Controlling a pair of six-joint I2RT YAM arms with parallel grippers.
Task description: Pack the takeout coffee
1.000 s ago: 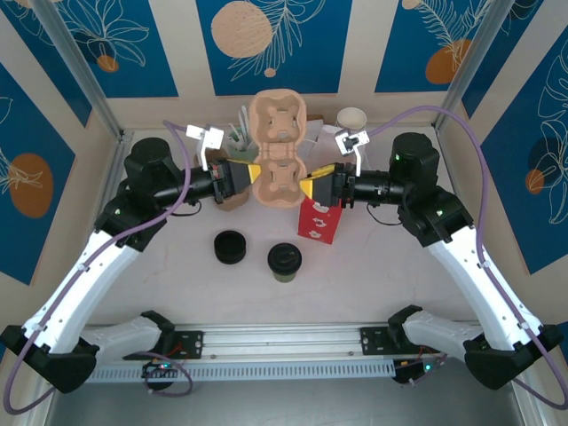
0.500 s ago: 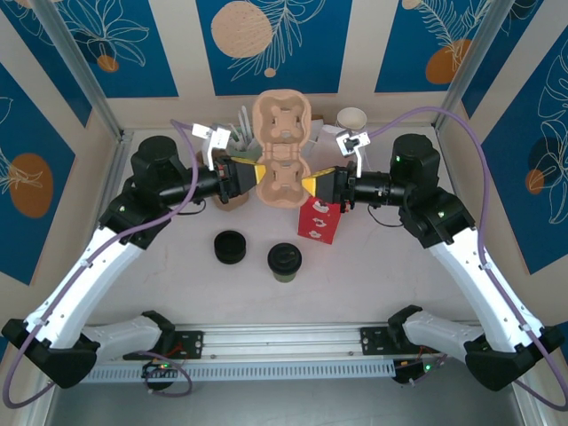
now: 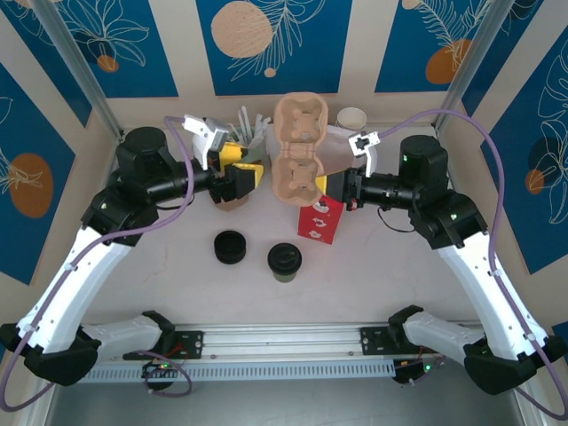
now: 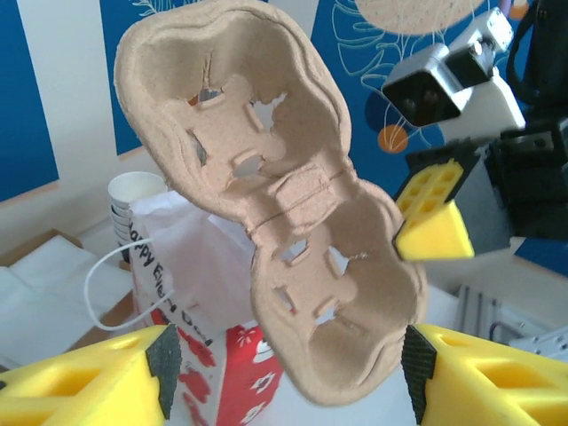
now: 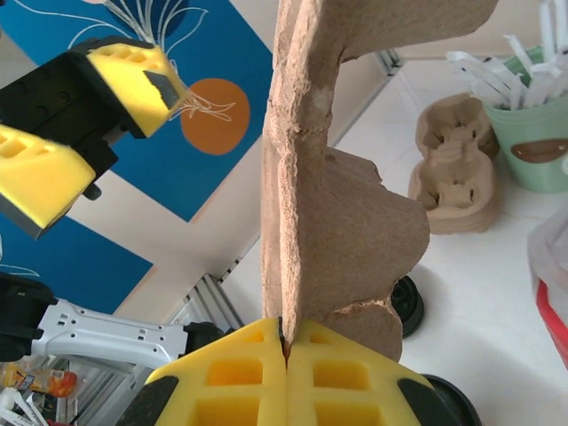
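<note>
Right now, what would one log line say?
left gripper: open | right gripper: shut on cup carrier | takeout coffee: on table, untouched

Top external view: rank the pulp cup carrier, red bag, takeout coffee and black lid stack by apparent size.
1. pulp cup carrier, though held up nearer the camera.
2. red bag, partly hidden by the carrier.
3. takeout coffee and black lid stack: alike, no ranking.

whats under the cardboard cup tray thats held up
The red bag, partly covered by the tray; its white upper part pokes out beside it. The bag's inside is hidden.
</note>
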